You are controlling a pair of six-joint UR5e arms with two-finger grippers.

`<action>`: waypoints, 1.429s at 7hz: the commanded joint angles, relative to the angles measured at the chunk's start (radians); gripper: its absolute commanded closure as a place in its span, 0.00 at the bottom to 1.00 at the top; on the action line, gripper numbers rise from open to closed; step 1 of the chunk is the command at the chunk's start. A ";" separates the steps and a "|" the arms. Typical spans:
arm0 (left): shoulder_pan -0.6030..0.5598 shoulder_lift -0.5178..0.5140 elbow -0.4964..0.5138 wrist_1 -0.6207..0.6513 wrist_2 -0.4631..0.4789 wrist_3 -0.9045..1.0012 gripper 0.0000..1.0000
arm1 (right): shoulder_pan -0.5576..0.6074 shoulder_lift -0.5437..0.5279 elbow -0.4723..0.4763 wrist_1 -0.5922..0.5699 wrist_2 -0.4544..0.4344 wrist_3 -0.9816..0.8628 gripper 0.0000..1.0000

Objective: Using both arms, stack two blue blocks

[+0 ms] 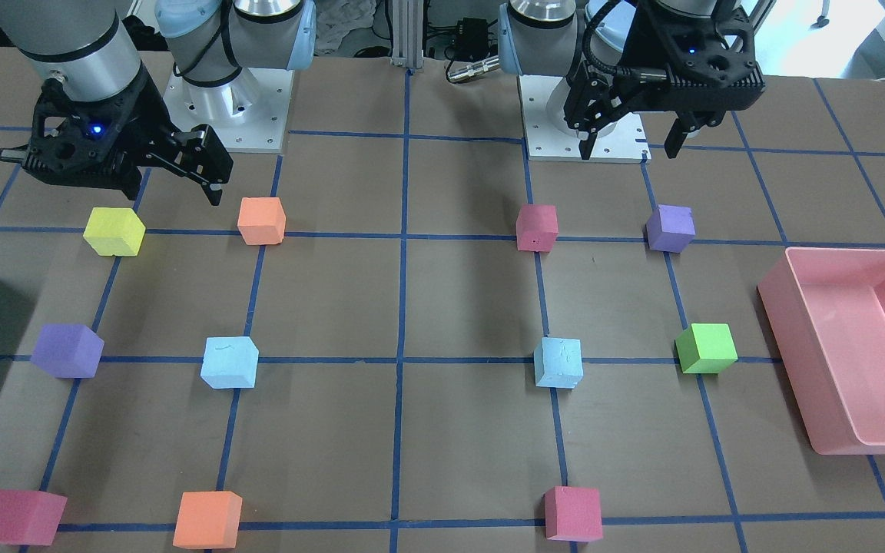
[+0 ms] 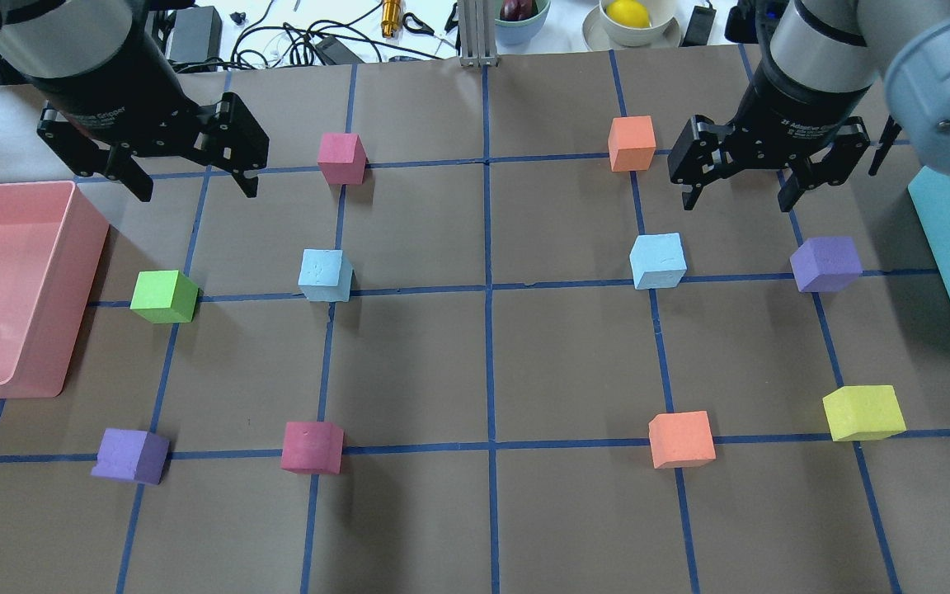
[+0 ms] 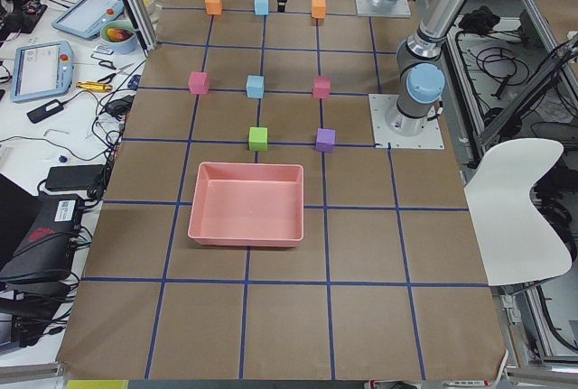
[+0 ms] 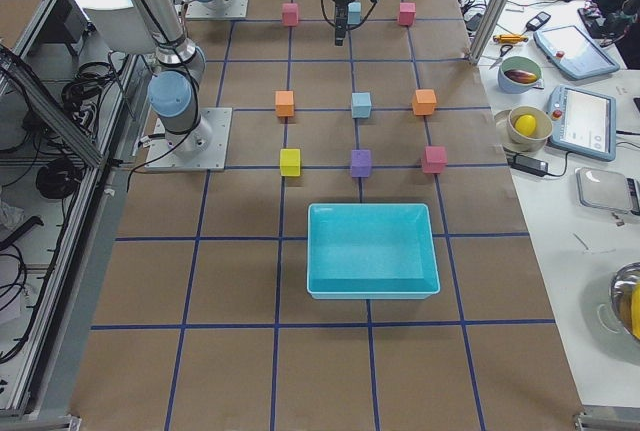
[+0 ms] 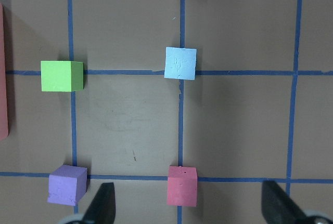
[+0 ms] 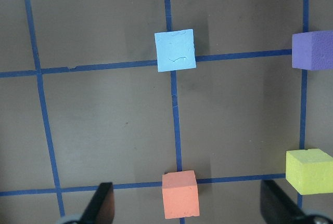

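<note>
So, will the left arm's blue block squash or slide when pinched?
Its dented faces suggest foam, so the blue block likely gives slightly under the left pincer. Flat-sided on the table, it should slide rather than roll.

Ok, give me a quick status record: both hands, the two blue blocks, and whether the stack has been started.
left hand: open, empty, raised above the table
right hand: open, empty, raised above the table
left blue block: on the table, on a tape crossing, not gripped
right blue block: on the table, on a tape crossing, not gripped
stack: not started; the blocks sit well apart
</note>
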 commanded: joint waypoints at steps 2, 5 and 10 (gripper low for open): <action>0.002 -0.003 -0.002 -0.002 0.002 0.000 0.00 | -0.001 0.001 0.003 0.000 0.002 0.001 0.00; 0.005 -0.047 -0.100 0.108 0.000 0.009 0.00 | 0.000 0.008 0.013 0.000 0.001 -0.007 0.00; 0.006 -0.246 -0.321 0.536 0.016 0.013 0.00 | -0.008 0.287 0.061 -0.331 0.002 0.001 0.00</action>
